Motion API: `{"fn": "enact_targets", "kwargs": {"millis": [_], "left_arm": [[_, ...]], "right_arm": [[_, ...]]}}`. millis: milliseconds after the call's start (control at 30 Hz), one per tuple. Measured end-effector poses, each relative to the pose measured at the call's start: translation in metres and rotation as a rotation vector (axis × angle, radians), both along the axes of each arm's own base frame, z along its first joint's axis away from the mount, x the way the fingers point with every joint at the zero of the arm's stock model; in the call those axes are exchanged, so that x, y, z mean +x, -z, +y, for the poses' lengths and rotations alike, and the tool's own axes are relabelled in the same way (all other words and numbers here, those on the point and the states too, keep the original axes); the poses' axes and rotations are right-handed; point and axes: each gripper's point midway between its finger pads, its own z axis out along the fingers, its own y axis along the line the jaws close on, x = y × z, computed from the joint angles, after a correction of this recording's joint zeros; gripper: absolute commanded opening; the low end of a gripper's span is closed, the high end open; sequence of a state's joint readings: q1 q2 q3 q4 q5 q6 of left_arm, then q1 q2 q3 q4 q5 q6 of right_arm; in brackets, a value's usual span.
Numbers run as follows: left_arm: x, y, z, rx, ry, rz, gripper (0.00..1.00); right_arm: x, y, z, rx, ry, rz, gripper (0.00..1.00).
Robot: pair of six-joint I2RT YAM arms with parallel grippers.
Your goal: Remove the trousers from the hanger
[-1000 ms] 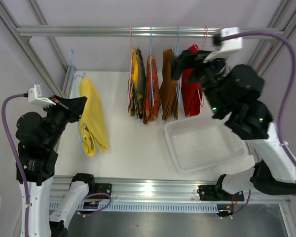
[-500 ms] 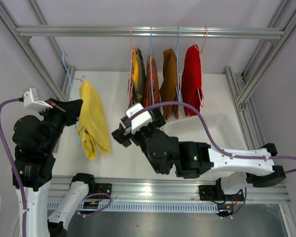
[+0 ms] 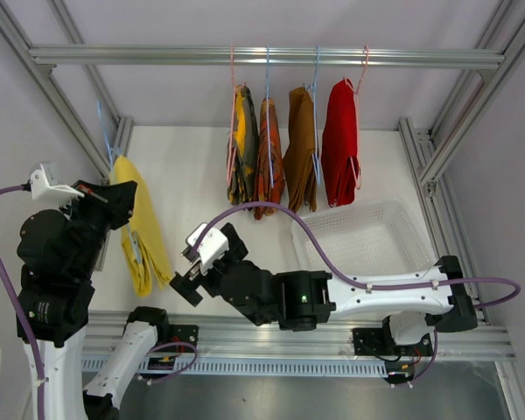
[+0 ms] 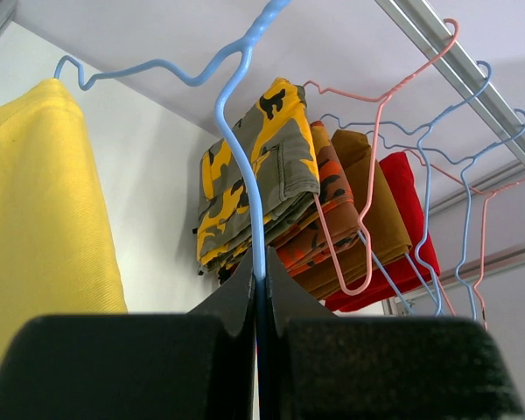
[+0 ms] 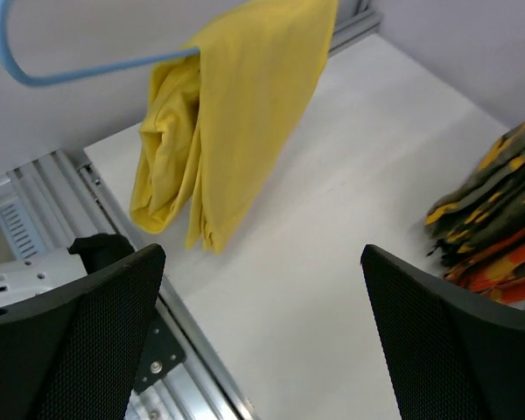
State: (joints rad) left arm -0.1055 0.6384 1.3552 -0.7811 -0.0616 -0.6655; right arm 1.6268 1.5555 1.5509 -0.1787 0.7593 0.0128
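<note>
The left gripper is clenched on the thin blue wire of a hanger - the fingertips meet around the stem, and the wire rises from between them up to its hook. From that stem the wire bends off to one side and carries the yellow trousers, folded over it and hanging down in a long drape. From above, the yellow pair hangs just beside the left gripper, at the left edge of the table, and its hook stands well apart from the rail.

The right gripper is spread wide with nothing between its fingers. It hangs high over the front of the table, near the yellow pair but not touching it - its own camera shows the yellow cloth up ahead and bare table below.

The other four pairs hang on wire hangers hooked on the rail, packed close together. From left to right they are the camouflage pair, the orange-red patterned pair, the brown pair and the red pair. The left wrist camera sees them bunched behind the blue wire, with pink and blue hanger wires crossing in front.

A white mesh basket sits on the table to the right, just in front of the brown and red pairs, and the right arm stretches across in front of it.
</note>
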Motion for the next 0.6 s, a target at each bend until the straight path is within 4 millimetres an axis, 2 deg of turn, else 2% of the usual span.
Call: {"fn": "enact_targets", "kwargs": {"millis": [200,367,600], "left_arm": [[0.0,0.002,0.001,0.002,-0.006,0.009,0.0],[0.002,0.007,-0.001,0.004,0.003,0.015,0.0],[0.012,0.019,-0.009,0.03,0.033,0.041,0.01]], "right_arm": [[0.012,0.041,0.015,0.005,-0.057,0.086,0.99],[0.027,0.052,0.033,0.037,-0.092,0.125,1.0],[0.05,0.086,0.061,0.002,-0.119,0.167,0.99]]}}
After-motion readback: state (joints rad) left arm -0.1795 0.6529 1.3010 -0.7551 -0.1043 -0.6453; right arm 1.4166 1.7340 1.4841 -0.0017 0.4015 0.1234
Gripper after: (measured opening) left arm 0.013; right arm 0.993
